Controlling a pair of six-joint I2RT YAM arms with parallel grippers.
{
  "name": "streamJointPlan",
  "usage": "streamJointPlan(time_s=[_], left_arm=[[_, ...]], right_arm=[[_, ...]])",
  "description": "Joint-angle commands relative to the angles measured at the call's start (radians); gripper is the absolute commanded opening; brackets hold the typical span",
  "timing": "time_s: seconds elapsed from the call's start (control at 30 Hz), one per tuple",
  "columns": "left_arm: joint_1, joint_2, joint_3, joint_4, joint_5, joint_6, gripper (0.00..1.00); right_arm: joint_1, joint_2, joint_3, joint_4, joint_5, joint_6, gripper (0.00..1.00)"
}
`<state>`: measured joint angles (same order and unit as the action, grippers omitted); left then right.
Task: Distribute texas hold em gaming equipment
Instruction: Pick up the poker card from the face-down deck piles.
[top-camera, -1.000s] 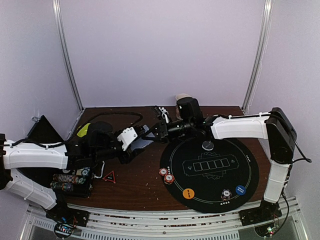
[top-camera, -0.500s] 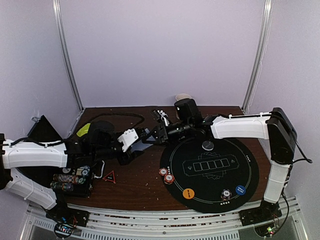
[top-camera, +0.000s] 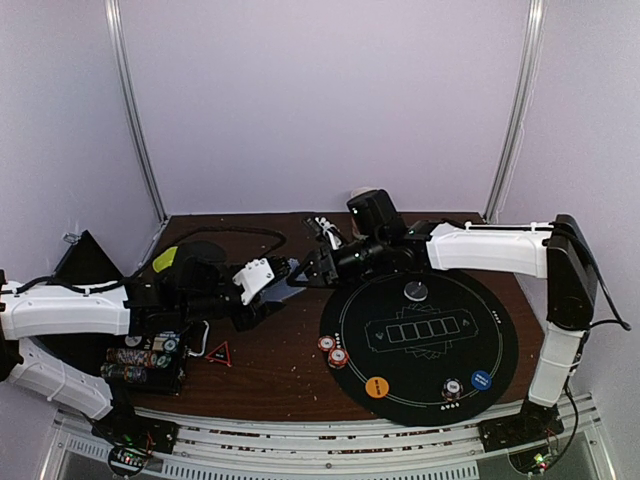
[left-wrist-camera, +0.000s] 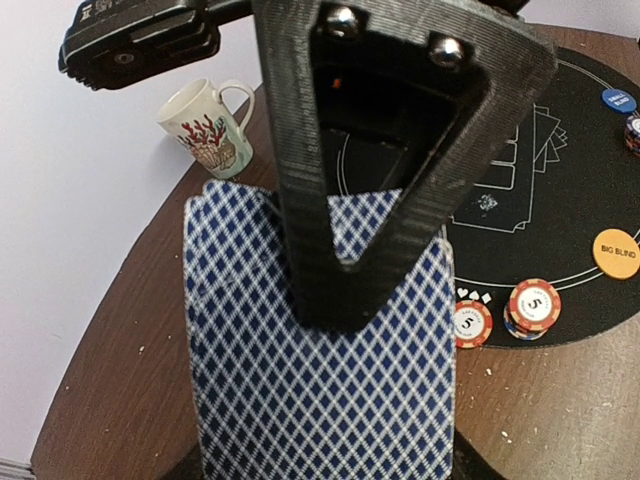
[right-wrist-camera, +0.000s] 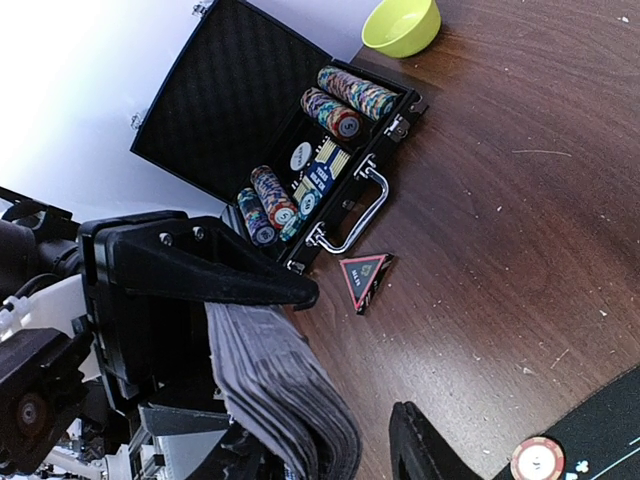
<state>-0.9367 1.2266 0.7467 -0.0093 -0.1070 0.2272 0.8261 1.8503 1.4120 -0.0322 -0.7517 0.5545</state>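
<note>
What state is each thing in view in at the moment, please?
Left gripper: shut on the deck.
Right gripper: open, at the deck.
Deck: held, backs up.
Case: lid open, chips inside.
Mug: upright.
Bowl: upright.

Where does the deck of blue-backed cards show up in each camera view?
Top external: the deck of cards sits left of centre, just off the left edge of the black mat.
Left wrist: it fills the lower middle, diamond backs facing the camera.
Right wrist: bottom, left of centre, seen edge-on.
Shared landmark: the red-and-white chips at the mat's edge.
</note>
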Motion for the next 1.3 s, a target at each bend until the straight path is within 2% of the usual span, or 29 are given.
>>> streamJointPlan(time_s=[0.0,0.27,0.6,0.77,1.07,1.27], left_arm=[[0.005,-0.023,0.038,0.038,0.003,0.011,0.52],[0.006,-0.029,0.035,0.013,0.005,0.005,0.52],[0.005,-0.034,0.008,0.038,0.008,-0.005,0.52],[0.006,-0.031,0.006,0.036,0.007,-0.002,0.52],[0.006,-0.033,-0.004,0.032,0.001,-0.012,0.52],[0.005,-0.021,-0.003,0.025,-0.003,-0.020,0.52]], right_arm=[[0.007,-0.044,0.042,-0.090,0.060,-0.057,0.42],[0.019,-0.050,0.060,-0.175,0.129,-0.109,0.35],[0.025,-0.050,0.120,-0.276,0.183,-0.168,0.39],[0.027,-0.061,0.123,-0.286,0.208,-0.173,0.37],[0.032,-0.063,0.149,-0.329,0.235,-0.203,0.38],[0.036,-0.067,0.165,-0.357,0.258,-0.216,0.30]])
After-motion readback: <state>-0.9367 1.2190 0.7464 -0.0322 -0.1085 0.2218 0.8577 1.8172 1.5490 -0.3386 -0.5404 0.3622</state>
